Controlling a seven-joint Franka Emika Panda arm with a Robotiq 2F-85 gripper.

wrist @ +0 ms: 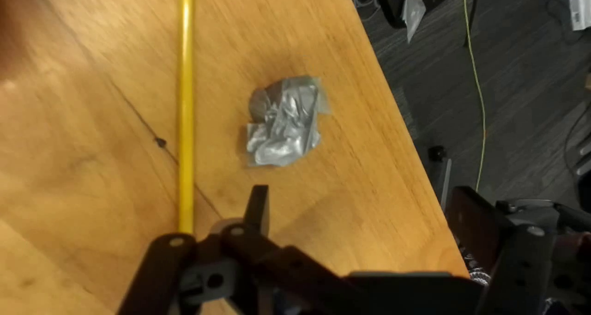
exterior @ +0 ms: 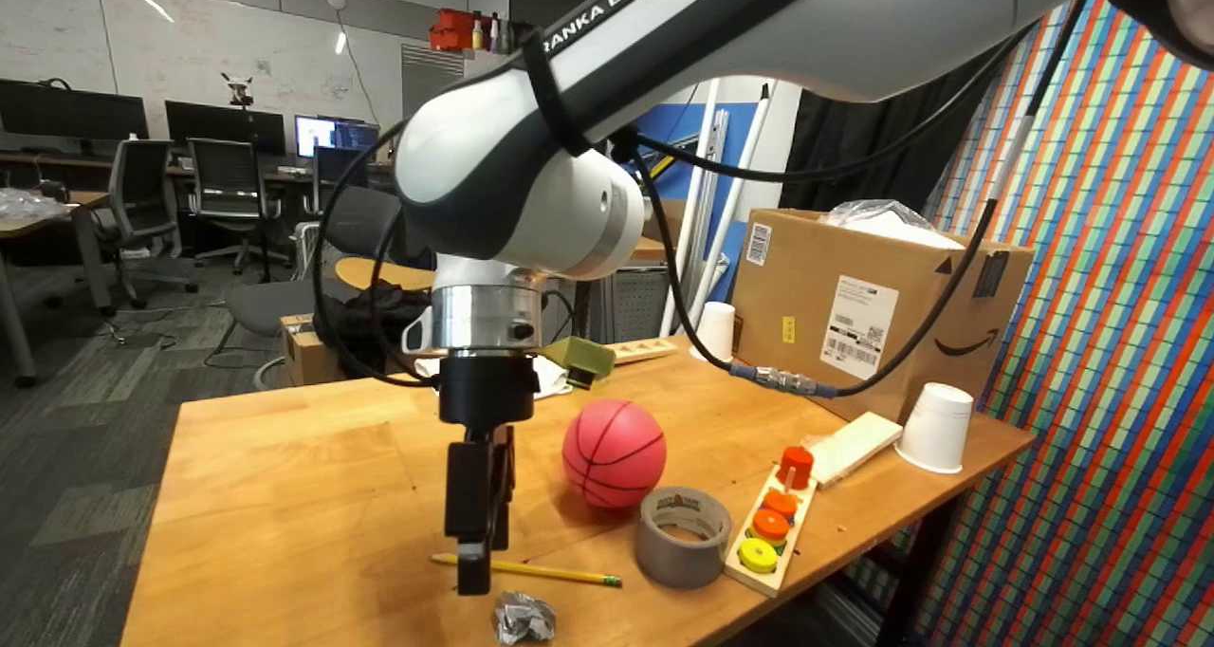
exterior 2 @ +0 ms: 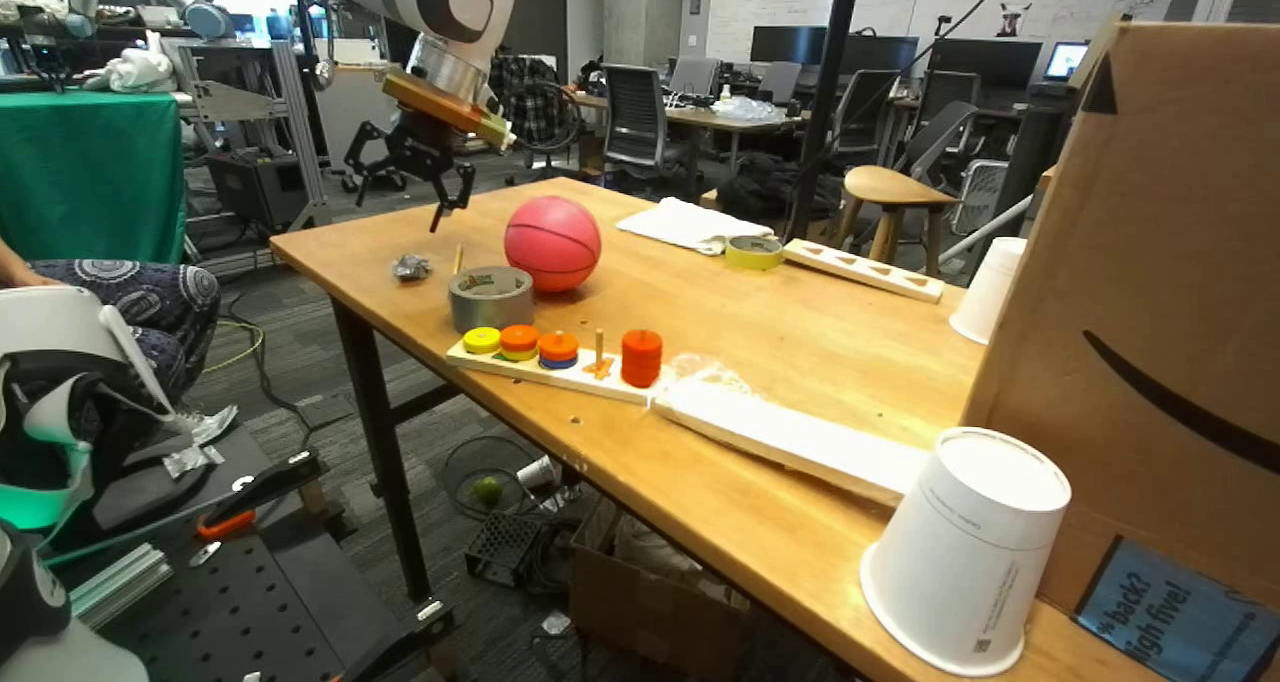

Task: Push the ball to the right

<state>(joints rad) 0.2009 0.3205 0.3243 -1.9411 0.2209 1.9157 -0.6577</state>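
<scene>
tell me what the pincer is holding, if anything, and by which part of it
Nothing is held: the pincer stands open, its gap free of any object, and the ball sits apart from it.

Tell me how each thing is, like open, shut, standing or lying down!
Gripper, open, holding nothing
Ball, resting apart from the gripper
Pencil, lying flat
Grey tape, lying flat, hole up
Silver wad, crumpled
Near cup, upside down
Far cup, upside down
Box, open or shut: cannot tell
Rightmost screen, lit

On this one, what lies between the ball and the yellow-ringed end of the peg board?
The grey tape roll lies between the ball and that end of the peg board, as both exterior views show.
</scene>
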